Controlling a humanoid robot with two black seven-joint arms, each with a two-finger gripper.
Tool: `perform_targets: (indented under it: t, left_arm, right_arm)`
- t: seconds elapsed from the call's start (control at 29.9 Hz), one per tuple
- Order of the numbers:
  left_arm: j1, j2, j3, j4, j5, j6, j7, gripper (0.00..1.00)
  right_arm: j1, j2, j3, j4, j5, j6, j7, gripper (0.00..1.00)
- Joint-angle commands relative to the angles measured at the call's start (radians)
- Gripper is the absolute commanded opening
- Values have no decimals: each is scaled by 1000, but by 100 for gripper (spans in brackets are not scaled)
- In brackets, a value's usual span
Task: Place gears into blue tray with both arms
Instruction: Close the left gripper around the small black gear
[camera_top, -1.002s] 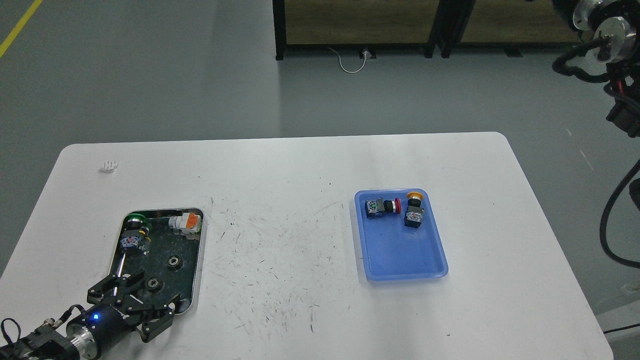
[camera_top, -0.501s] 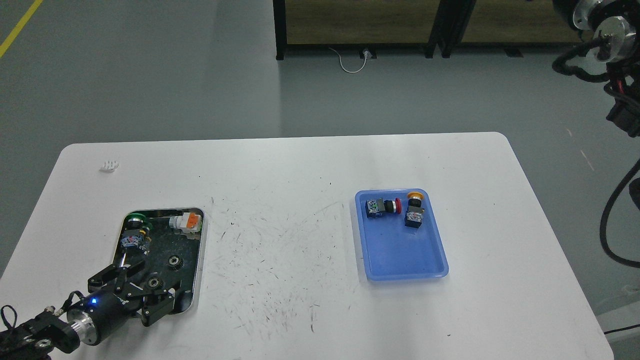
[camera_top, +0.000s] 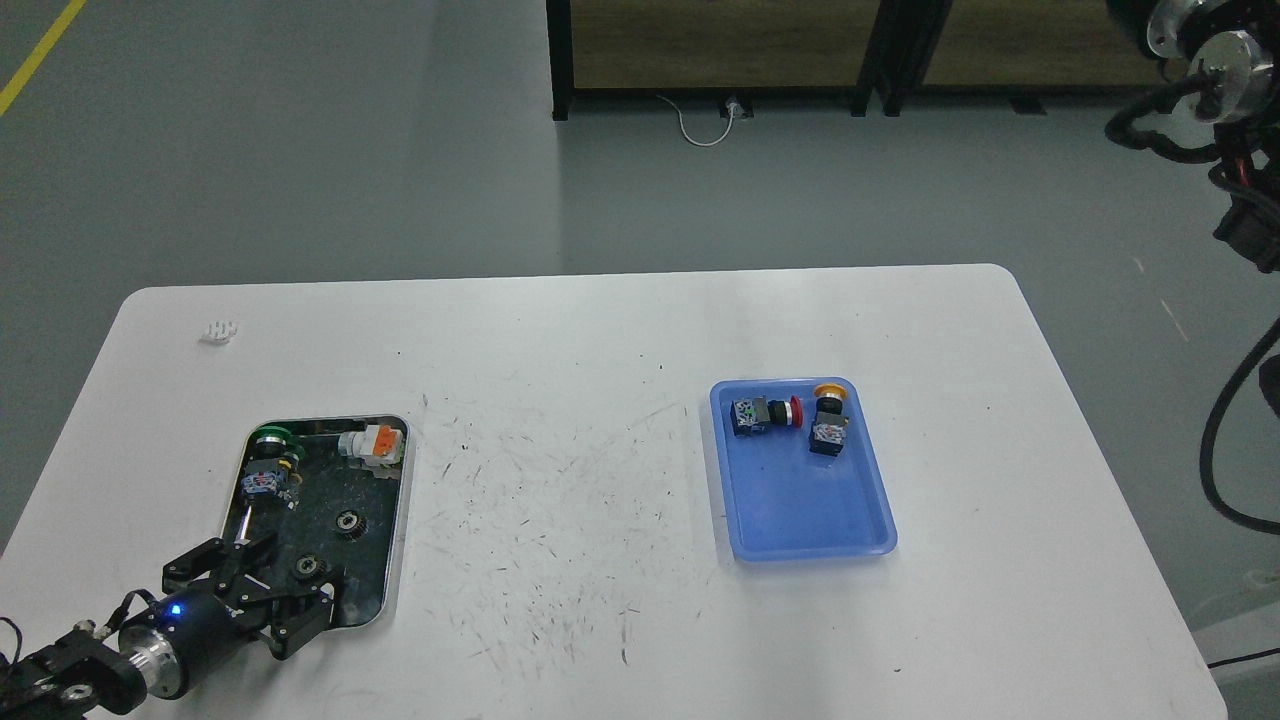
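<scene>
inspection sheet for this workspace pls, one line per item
Surface: white table, scuffed with dark marks.
Job's things: two gears in steel tray; blue tray holds two switches, no gears.
Clutter: green-capped switch and orange part in steel tray; small white piece far left.
Grippers: left tool open at near gear; right tool not in view.
Cables: black loops at right; white cord on floor.
Surroundings: grey floor, dark-framed shelving behind.

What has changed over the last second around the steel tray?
The left gripper slid left and slightly away from the robot, open, over the near end of the steel tray, beside the near gear. Nothing grasped. Both gears, including the far gear, the switches and the blue tray stayed put.
</scene>
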Motion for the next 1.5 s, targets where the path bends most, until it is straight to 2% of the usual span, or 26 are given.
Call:
perform_targets:
  t: [0.0, 0.2, 0.43, 1.0, 1.24, 1.47]
  left_arm:
    - [0, 0, 0, 4, -2, -3, 2, 82]
    - [-2, 0, 2, 2, -2, -11, 2, 71]
    - [-2, 0, 2, -7, 0, -12, 2, 49]
    - [-8, 15, 17, -12, 6, -32, 2, 20]
    - [-23, 35, 11, -18, 4, -32, 14, 19]
    - [-135, 150, 5, -134, -3, -55, 83, 19]
  right_arm:
    - [2, 0, 0, -1, 0, 0, 0, 99]
    - [0, 0, 0, -1, 0, 0, -1, 99]
    - [3, 0, 0, -1, 0, 0, -3, 99]
    - [9, 0, 0, -1, 0, 0, -8, 99]
    - [12, 0, 0, -4, 0, -1, -8, 99]
    - [12, 0, 0, -7, 0, 0, -8, 99]
